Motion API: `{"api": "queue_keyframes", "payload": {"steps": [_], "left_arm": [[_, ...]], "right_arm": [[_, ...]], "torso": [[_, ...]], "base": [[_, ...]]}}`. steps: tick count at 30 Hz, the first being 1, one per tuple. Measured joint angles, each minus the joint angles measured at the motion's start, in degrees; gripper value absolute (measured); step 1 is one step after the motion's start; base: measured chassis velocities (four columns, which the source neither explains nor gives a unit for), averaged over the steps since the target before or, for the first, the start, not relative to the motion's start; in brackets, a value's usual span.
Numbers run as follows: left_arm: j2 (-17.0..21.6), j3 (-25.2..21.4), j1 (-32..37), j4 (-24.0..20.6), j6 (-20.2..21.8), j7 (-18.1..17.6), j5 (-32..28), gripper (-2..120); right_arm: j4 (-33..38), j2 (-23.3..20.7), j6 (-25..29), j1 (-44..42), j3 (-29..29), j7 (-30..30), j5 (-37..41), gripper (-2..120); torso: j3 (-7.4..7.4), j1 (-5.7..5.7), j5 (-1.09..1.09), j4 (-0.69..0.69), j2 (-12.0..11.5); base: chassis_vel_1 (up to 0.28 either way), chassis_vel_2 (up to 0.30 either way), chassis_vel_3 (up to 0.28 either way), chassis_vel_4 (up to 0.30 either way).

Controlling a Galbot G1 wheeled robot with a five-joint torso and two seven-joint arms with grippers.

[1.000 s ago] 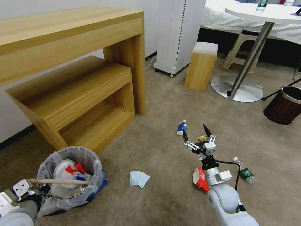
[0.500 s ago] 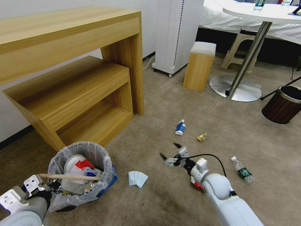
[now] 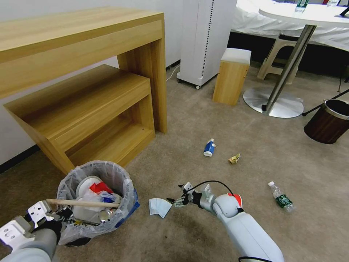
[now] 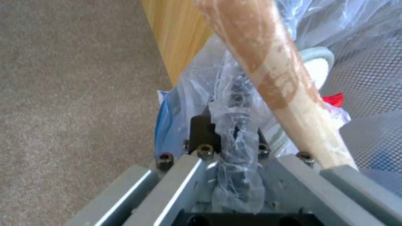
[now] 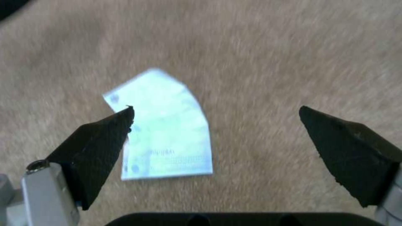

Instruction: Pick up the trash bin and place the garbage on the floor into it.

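1. My right gripper (image 5: 215, 125) hangs low, jaws wide; the paper (image 5: 163, 131) lies flat on the floor (image 3: 189, 120) by one jaw tip, off-centre.
2. Closing here could pinch only the paper's edge.
3. My left gripper (image 4: 228, 138) clamps the bin (image 3: 96, 198) rim; thin liner may slip.

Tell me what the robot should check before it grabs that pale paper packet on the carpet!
1. Right tool open: ok.
2. Pale packet under the right tool: not ok, it sits nearer one finger.
3. Packet lying flat on the floor: ok.
4. Left tool shut on the trash bin liner: ok.
5. Room left in the bin: cannot tell.
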Motion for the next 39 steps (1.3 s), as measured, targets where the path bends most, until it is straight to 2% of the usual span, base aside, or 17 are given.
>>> {"api": "queue_keyframes", "payload": {"steps": [5,13,20,27,39], "left_arm": [[-0.4,0.8,-0.1,-0.3,-0.1,0.0,1.1,1],[-0.5,1.1,-0.3,-0.5,-0.4,0.0,1.6,1],[-0.4,0.9,0.0,-1.0,-0.6,0.1,1.5,1],[-0.4,0.8,0.3,-1.7,-0.8,0.1,1.4,1],[-0.6,1.2,0.9,-2.9,-0.9,0.1,1.7,1]], "right_arm": [[-7.0,3.5,1.8,3.0,0.7,-2.7,-3.6,100],[-13.6,7.7,2.7,6.4,1.9,-3.0,-7.0,95],[-16.9,9.7,3.3,7.3,2.2,-2.9,-10.0,76],[-18.2,10.6,3.8,7.4,2.4,-3.3,-12.3,67],[-19.1,9.8,5.1,6.5,3.1,-3.4,-15.2,27]], "torso": [[0.00,0.00,0.00,0.01,0.0],[-0.01,0.00,0.00,0.01,0.0],[0.00,0.00,0.00,0.01,0.0],[-0.01,0.00,0.01,0.01,0.0],[-0.01,0.00,0.02,0.01,0.0]], "base": [[0.000,0.000,0.000,0.000],[0.000,0.000,0.000,0.000],[0.000,0.000,0.000,0.000],[0.000,0.000,0.000,0.000],[0.000,0.000,0.000,0.000]]}}
